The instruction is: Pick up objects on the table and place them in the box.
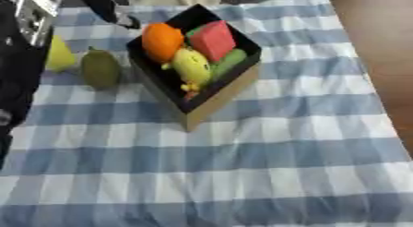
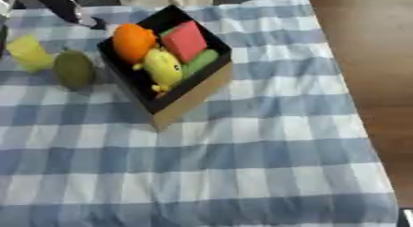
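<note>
An open box with a black inside and cardboard walls stands on the checked cloth, left of middle. In it lie an orange, a red block, a yellow toy and a green piece. To the left of the box, on the cloth, sit an olive-green round fruit and a yellow fruit. My left arm shows as a black mass along the left edge, beside the yellow fruit. A dark slim part ends near the box's left corner. The right hand is out of view.
The blue and white checked cloth covers the table. Bare brown wood runs down the right side. A silver part shows at the top left.
</note>
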Robot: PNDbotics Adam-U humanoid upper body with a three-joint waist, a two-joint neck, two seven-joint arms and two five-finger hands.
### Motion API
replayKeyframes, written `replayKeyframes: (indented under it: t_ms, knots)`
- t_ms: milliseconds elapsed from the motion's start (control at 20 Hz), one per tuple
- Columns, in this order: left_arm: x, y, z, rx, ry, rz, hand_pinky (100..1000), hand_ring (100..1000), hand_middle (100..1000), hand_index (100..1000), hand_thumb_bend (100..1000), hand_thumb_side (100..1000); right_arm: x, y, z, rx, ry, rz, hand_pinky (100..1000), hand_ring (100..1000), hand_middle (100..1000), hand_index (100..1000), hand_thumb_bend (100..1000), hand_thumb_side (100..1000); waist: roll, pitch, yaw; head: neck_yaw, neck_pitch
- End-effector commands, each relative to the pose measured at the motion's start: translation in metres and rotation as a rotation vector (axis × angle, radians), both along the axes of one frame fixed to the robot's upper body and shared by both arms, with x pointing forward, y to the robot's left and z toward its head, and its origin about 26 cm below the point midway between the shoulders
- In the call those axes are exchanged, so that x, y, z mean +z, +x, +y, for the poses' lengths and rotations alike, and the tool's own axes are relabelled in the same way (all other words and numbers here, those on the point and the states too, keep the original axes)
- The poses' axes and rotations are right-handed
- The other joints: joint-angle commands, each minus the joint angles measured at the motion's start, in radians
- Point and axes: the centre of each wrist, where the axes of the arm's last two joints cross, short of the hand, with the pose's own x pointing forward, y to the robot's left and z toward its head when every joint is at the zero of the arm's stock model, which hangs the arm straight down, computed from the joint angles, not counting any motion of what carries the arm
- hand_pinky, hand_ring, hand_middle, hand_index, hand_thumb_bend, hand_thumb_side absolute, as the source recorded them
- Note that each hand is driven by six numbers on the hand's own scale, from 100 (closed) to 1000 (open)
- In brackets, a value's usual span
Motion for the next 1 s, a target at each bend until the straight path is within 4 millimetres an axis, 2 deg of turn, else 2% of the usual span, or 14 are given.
replayKeyframes:
  t_ms: [50, 300, 500, 1000]
  knots:
    - [0.015, -0.003, 0.029, 0.074, -0.021, -0.029, 971, 973, 841, 918, 649, 295, 0.010, -0.002, -0.003, 0.004, -0.100, -0.112, 1000, 1000, 364, 993, 100, 475, -0.003, -0.027, 0.001, -0.001, 0.005]
    - [0.005, 0.006, 0.043, 0.155, -0.070, -0.005, 962, 966, 830, 910, 629, 300, 0.009, -0.002, -0.002, 0.001, -0.099, -0.117, 1000, 1000, 362, 993, 100, 472, -0.006, -0.025, 0.001, 0.008, 0.005]
    - [-0.005, 0.017, 0.051, 0.220, -0.113, 0.031, 968, 976, 831, 906, 649, 300, 0.009, -0.001, -0.001, -0.002, -0.101, -0.121, 1000, 1000, 361, 994, 100, 471, -0.008, -0.021, -0.003, 0.012, 0.005]
    - [-0.032, 0.033, 0.080, 0.333, -0.152, 0.177, 972, 977, 828, 907, 658, 351, 0.010, 0.000, -0.001, 0.001, -0.113, -0.114, 1000, 1000, 355, 996, 100, 471, 0.002, -0.012, -0.005, 0.017, 0.005]
